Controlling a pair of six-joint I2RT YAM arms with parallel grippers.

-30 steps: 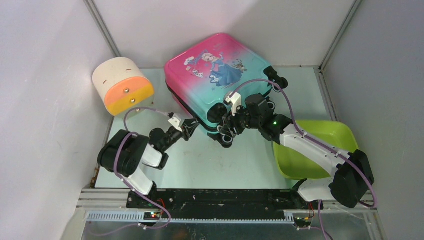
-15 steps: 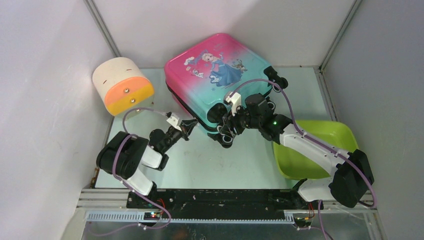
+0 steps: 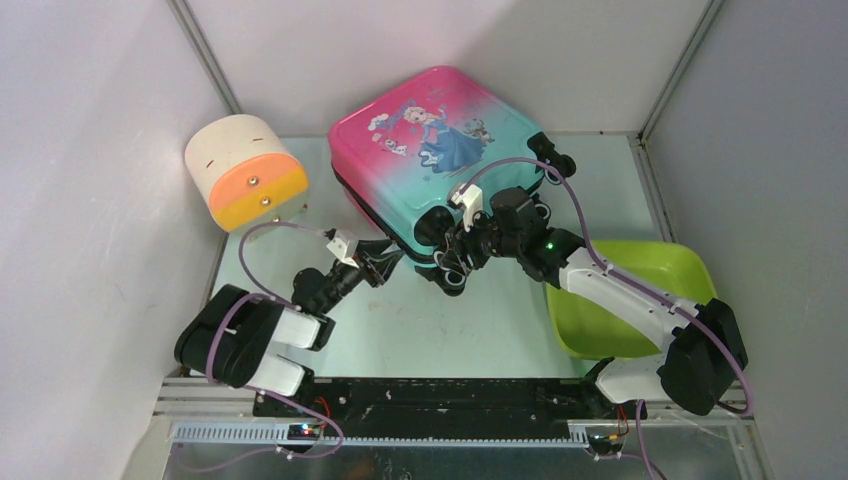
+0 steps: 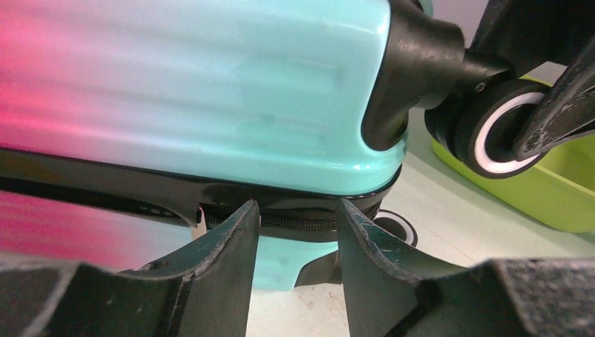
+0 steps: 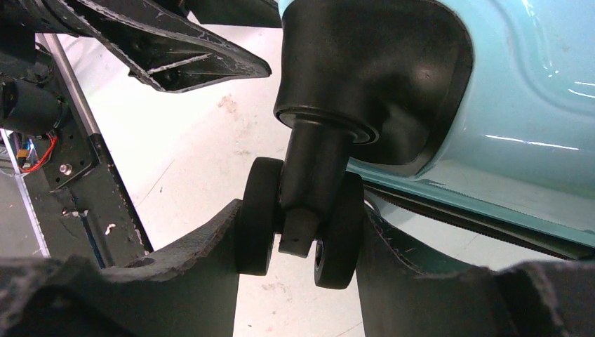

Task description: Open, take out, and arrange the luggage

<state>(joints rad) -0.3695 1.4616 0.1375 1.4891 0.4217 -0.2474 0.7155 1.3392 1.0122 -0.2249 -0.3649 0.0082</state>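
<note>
**Princess suitcase lies shut with both arms at its near corner**

The luggage (image 3: 440,150) is the biggest thing on the table (image 3: 440,320). Its hard shell is pink at one end and teal at the other. A cartoon princess in a blue dress is printed on top. It has black wheels, and a black zip seam runs around its side. The lid is down.

It lies at the back of the table, picture side up, between the cream-and-orange cylinder (image 3: 245,170) and the lime-green tub (image 3: 640,300). Its long side runs from near right to far left. The wheel end points near right, toward the tub.

The left arm stretches low from its base, forward and to the right. The left gripper (image 3: 385,262) is right at the zip seam on the teal side, and its fingers are spread apart with nothing between them.

The right arm reaches left over the tub. The right gripper (image 3: 452,268) pinches the black double wheel (image 5: 298,232) at the near corner, one finger on each side.
</note>
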